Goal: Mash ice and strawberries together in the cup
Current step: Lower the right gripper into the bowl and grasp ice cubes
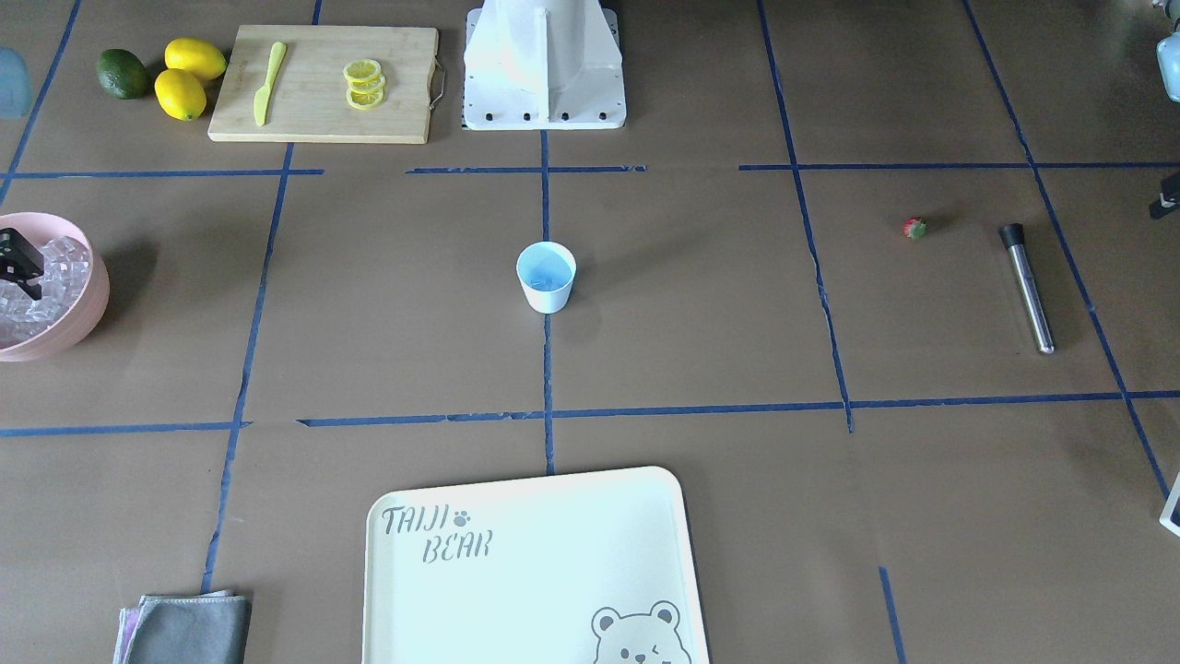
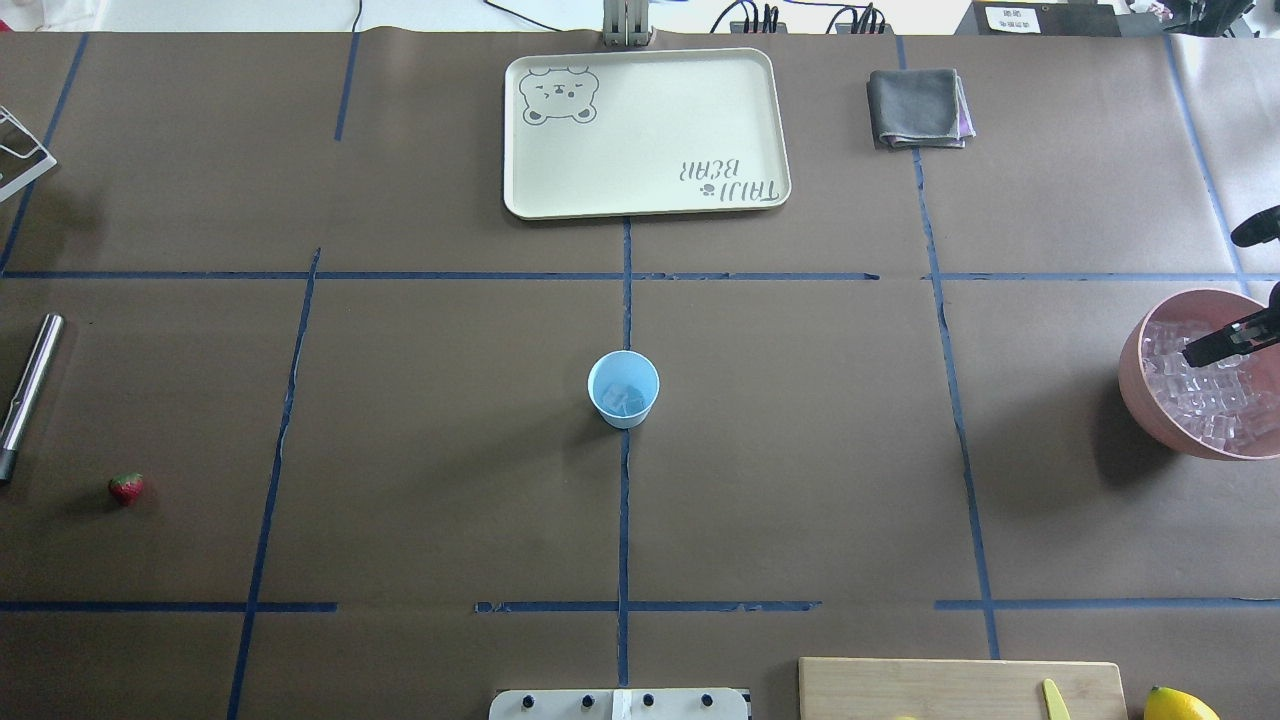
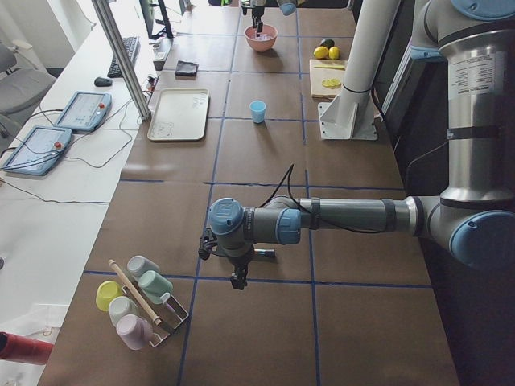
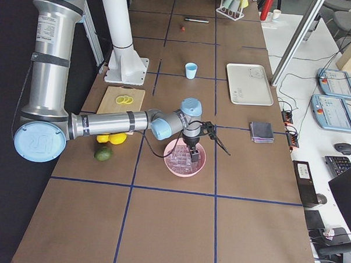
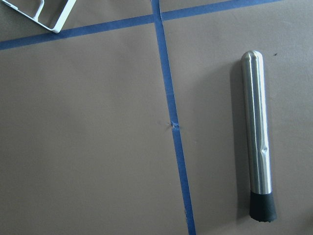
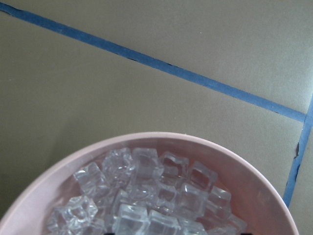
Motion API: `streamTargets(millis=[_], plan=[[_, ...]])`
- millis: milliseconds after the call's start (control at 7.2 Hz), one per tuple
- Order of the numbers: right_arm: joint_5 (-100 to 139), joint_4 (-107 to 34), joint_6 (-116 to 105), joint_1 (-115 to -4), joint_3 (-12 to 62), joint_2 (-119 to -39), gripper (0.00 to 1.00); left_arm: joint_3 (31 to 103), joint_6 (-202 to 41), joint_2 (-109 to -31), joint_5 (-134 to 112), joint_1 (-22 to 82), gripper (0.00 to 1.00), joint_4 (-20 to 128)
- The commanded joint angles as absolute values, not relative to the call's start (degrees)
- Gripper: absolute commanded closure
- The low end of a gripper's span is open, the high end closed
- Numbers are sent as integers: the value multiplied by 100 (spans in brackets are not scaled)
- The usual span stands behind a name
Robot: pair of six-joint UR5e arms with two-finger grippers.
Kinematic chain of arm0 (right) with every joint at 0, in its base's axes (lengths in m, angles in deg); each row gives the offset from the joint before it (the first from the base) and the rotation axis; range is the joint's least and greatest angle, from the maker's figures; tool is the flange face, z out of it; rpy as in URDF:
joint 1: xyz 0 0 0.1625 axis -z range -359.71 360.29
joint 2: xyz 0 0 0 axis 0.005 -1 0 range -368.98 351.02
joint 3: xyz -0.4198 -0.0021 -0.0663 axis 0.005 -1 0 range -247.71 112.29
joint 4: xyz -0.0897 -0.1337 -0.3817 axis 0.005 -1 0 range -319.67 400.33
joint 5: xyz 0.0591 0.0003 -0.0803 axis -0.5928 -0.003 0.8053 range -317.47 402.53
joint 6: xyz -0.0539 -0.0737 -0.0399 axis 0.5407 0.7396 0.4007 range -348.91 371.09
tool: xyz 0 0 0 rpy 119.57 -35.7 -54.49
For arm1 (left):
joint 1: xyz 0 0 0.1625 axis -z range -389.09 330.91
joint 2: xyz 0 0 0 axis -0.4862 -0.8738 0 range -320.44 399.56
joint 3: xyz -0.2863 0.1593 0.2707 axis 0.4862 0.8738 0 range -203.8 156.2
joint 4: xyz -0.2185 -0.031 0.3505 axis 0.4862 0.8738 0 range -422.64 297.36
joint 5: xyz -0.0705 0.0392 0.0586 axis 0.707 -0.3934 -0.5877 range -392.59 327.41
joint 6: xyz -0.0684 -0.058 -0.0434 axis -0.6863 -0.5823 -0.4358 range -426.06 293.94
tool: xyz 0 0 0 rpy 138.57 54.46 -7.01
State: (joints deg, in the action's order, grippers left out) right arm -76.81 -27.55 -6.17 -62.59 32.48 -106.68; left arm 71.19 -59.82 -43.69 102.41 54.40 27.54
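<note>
The light blue cup [image 1: 546,277] stands at the table's middle and holds a few clear ice cubes [image 2: 625,398]. More ice [image 6: 146,196] fills the pink bowl [image 2: 1140,385]. My right gripper [image 2: 1222,343] hangs over that bowl, its tip just above the cubes; it is mostly open and closing. The tiny red strawberry [image 2: 126,488] lies alone far out on my left side. My left gripper [image 3: 237,281] hovers above the table near a steel muddler [image 5: 257,142]. Its fingers do not show in its wrist view, so I cannot tell its state.
A cutting board [image 1: 313,120] with lemon slices [image 1: 364,85] and a yellow knife [image 1: 268,81] lies by the robot base [image 1: 544,65]. Lemons [image 1: 189,78] and an avocado [image 1: 123,74] lie beside it. A cream tray [image 1: 535,572], a grey cloth [image 1: 189,627] and a cup rack [image 3: 141,301] stand around.
</note>
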Motion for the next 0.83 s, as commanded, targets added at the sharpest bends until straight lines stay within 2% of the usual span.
streamTargets(millis=[0,417,556,695], plan=[[-7604,-2726,-456,-6264,3135,-10689,19,7121,-5974,-4368,10241,5440,0,2762],[-7639,-2770,-464,-6256,3152,-10794,25,7121,-5974,-4368,10241,5440,0,2762],[-7691,-2770,-482,-6264,3196,-10786,34,7121,-5974,-4368,10241,5440,0,2762],[-7700,-2779,-508,-6256,3196,-10759,50,7121,-5974,-4368,10241,5440,0,2762]])
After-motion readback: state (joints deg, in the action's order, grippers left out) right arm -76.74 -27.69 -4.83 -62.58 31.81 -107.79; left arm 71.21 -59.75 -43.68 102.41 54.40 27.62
